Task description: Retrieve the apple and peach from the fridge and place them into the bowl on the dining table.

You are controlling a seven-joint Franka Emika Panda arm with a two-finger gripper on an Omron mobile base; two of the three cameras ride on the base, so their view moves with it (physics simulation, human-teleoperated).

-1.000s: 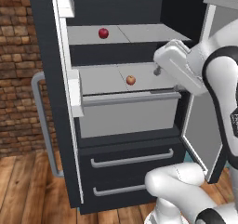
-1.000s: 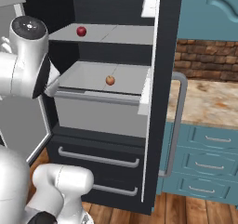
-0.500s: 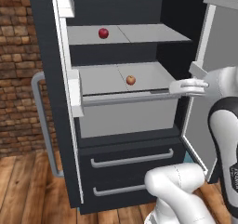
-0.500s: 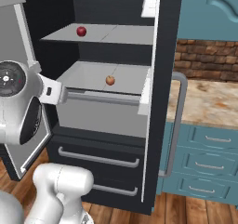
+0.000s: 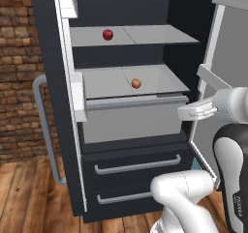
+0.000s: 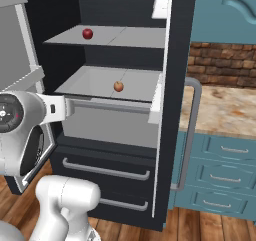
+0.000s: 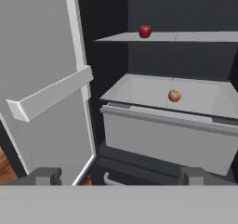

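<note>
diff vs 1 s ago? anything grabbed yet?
Nothing grabbed. The arm swung down and away from the shelves toward the fridge's right door; the gripper now sits open, level with the lower shelf's front edge. The apple on the upper shelf and the peach on the lower shelf haven't moved; both doors stay open.

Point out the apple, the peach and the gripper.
apple (image 5: pixel 108 34), left base view, middle of the fruit.
peach (image 5: pixel 136 83), left base view, middle of the fruit.
gripper (image 7: pixel 119 176), hand view, midway between the fingertips.

The fridge (image 5: pixel 131 130) is cut off at the top edge; beside it, the counter (image 6: pixel 225 110) is cropped rightward.
</note>
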